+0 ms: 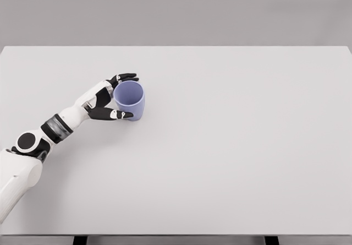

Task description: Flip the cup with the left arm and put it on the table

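A lavender-blue cup (131, 101) stands on the white table (231, 146), left of the middle, its open mouth facing up and slightly toward me. My left hand (122, 95) wraps around it from the left: the fingers (125, 77) curl behind the rim and the thumb (113, 114) lies along the near side. The white left arm comes in from the lower left corner. The right arm does not show.
The table's far edge runs across the top and its near edge along the bottom, with dark legs just visible below. A plain grey wall stands behind.
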